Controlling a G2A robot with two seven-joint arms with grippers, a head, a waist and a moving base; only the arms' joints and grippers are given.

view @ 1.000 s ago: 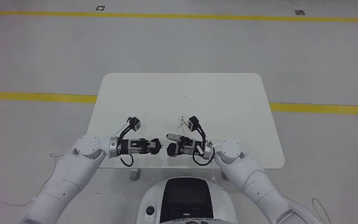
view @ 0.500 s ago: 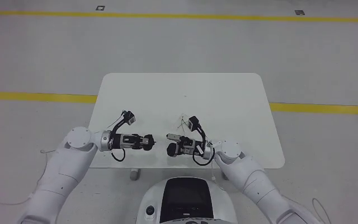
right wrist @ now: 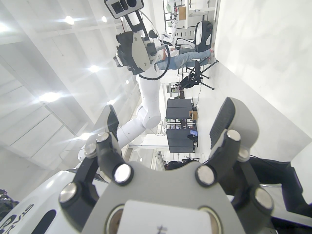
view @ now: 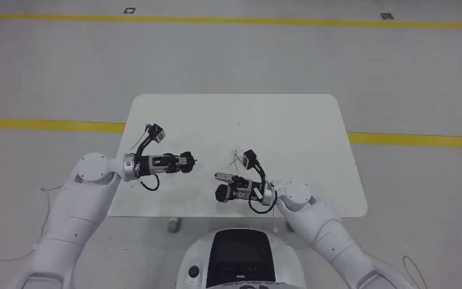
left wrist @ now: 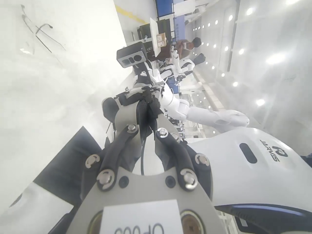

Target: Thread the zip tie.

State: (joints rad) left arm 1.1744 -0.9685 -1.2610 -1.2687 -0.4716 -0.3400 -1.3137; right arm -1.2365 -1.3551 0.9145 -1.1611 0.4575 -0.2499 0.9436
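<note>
The zip ties [view: 234, 157] lie loose on the white table [view: 303, 123], a few thin dark strands crossing one another on the half nearer my body. My left pincer [view: 189, 160] hangs over the table to their left and points across at them, so they sit ahead of its tips with bare tabletop between. Its fingers [left wrist: 124, 122] are drawn close together. A thin dark strand runs up between them (a tie or one of my own cables, I cannot tell which).

My right pincer [view: 219, 193] sits closer to my body and aims toward my left side. Its fingers [right wrist: 226, 115] are spread wide with nothing between them. The ties are not ahead of it. They lie off its flank, farther onto the table, and nearer to it than to the left one.

The strands run mostly away from me on a slight slant, which puts them crosswise to the left pincer's line. I judge a straight advance from there would meet them side-on. The right pincer would first have to turn.

There is wide open table beyond the ties toward the far edge. The near edge lies close under my right pincer, and that arm's wrist camera stands just beside the ties, so that side is crowded.
</note>
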